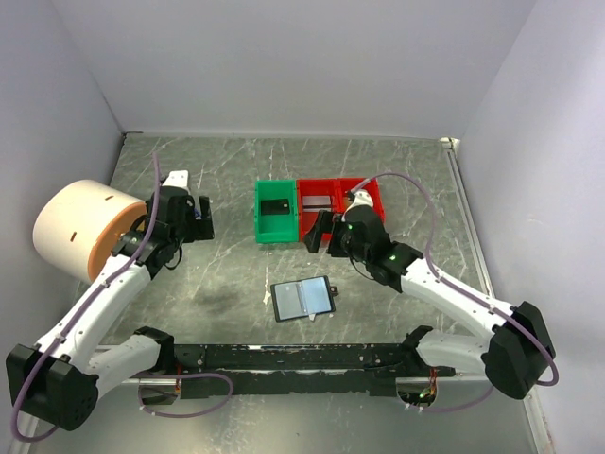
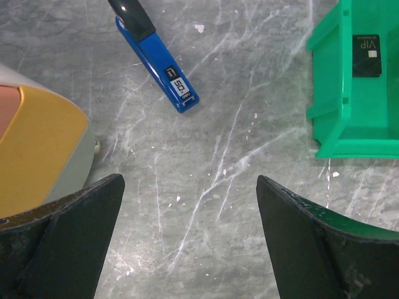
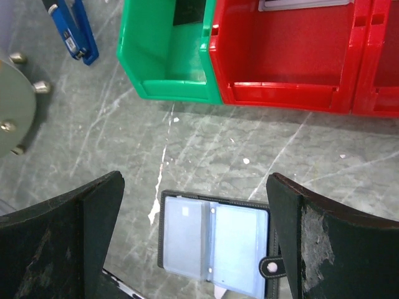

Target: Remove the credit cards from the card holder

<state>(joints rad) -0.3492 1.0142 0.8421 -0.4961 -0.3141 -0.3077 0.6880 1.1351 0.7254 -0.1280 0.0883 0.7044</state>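
The card holder (image 1: 302, 298) lies open on the marble table, pale blue sleeves up; in the right wrist view the card holder (image 3: 215, 243) shows its snap stud at the right. A black credit card (image 1: 275, 206) lies in the green bin (image 1: 262, 225), and the left wrist view also catches this black card (image 2: 366, 55). A grey credit card (image 1: 319, 200) rests in the red bin (image 1: 310, 219). My right gripper (image 3: 194, 179) hangs open above the holder's far edge, holding nothing. My left gripper (image 2: 190, 180) is open over bare table, left of the green bin (image 2: 330, 124).
A blue and black stick-shaped object (image 2: 156, 53) lies beyond the left gripper. A large peach cylinder (image 1: 80, 227) stands at the far left. A second red bin (image 1: 369, 194) sits to the right of the first. Grey walls enclose the table.
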